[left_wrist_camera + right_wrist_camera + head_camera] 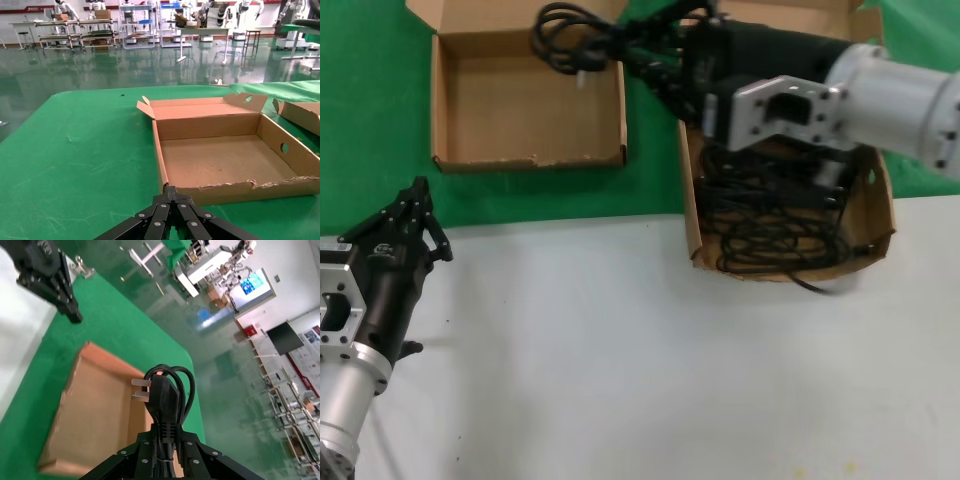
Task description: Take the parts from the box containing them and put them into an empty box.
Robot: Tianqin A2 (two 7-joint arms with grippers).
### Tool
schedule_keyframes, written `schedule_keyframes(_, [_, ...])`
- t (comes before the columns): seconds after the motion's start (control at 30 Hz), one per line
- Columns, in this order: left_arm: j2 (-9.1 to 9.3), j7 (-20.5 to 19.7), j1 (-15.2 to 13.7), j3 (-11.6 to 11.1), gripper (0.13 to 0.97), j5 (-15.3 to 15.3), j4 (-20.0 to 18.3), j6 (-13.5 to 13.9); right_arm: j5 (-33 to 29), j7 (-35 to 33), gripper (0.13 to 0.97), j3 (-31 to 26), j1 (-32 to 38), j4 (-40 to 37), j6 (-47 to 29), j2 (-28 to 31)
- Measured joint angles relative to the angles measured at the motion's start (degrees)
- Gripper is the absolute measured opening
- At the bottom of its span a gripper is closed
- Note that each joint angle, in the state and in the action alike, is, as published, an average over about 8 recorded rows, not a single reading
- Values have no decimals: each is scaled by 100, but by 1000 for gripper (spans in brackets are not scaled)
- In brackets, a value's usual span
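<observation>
Right gripper (pixel 162 452) grips cable bundle (pixel 582 42) | fingertips hidden

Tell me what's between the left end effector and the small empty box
Nothing but bare green cloth. The left wrist view shows the left end effector just short of the empty box's ragged front edge, not touching it.

We see the small squarish brown box (pixel 528 100) sitting open and bare inside, front edge ragged. One coiled black cable bundle (pixel 582 42) hangs over its back right corner, plug (pixel 161 399) outward. The wider box (pixel 872 215), right of the small one, holds more tangled black cables (pixel 770 215).
</observation>
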Motion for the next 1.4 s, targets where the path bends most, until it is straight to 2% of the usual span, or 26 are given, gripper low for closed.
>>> schedule_keyframes(0.17, [0,0,0,0,145,0,0,0,-187,-34,214,-272,250,-374,79,-495])
schedule_keyframes(0.4, [0,0,0,0,145,0,0,0,-220,-533,217,-576,420,-1221,502,-1058])
schedule_keyframes(0.7, [0,0,0,0,145,0,0,0,156,-1279,222,-762,498,-2168,1054,-1561])
schedule_keyframes(0.83, [0,0,0,0,145,0,0,0,284,-1468,256,-774,508,-2352,1198,-1647])
schedule_keyframes(1.0, [0,0,0,0,145,0,0,0,186,-1369,289,-657,449,-2223,1313,-1587])
schedule_keyframes(1.17, [0,0,0,0,145,0,0,0,-141,-1010,372,-352,316,-1872,1387,-1435])
schedule_keyframes(1.3, [0,0,0,0,145,0,0,0,-491,-468,421,91,96,-1360,1318,-1334])
schedule_keyframes(1.4, [0,0,0,0,145,0,0,0,-802,124,495,538,-159,-796,1130,-1303])
